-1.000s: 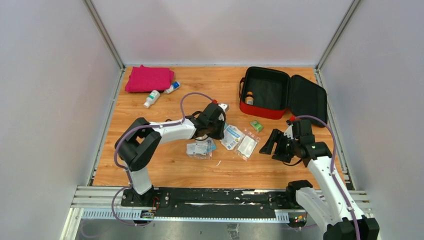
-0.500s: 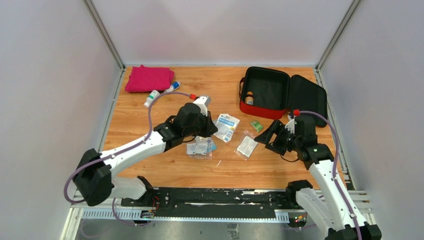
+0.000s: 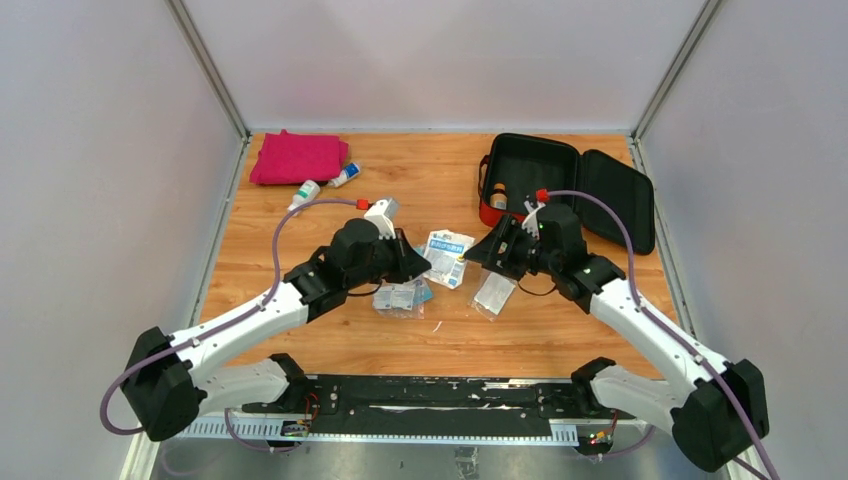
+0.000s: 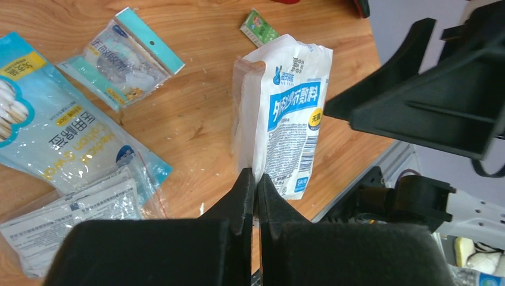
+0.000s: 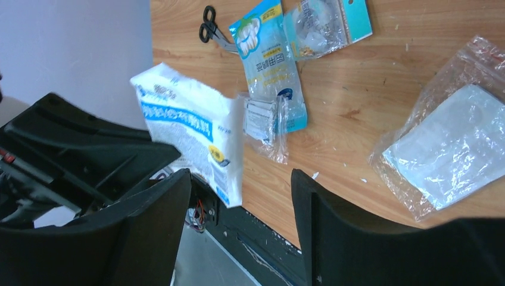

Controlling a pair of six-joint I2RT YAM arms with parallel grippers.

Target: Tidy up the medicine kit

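Observation:
The medicine kit (image 3: 527, 221) lies open at the back right, red outside and black inside, with a small bottle (image 3: 498, 198) in it. My left gripper (image 3: 421, 262) (image 4: 256, 177) is shut on the edge of a white-and-blue packet (image 3: 448, 256) (image 4: 290, 113) and holds it upright above the table. My right gripper (image 3: 490, 250) (image 5: 241, 185) is open right beside the packet (image 5: 190, 122). The packet's lower corner hangs just beyond its spread fingers (image 5: 149, 220), untouched. The right fingers also show in the left wrist view (image 4: 417, 95).
A clear plastic bag (image 3: 493, 293) (image 5: 452, 149) and cotton-swab packets (image 3: 403, 296) (image 4: 56, 134) lie mid-table. A small green packet (image 4: 258, 27) and black scissors (image 5: 208, 25) lie nearby. A folded pink cloth (image 3: 298, 157) and two white bottles (image 3: 304, 194) sit at the back left.
My left gripper has lifted the white-and-blue packet off the table and drawn it slightly left. My right arm has swung left from the table's right side up to the packet, still open.

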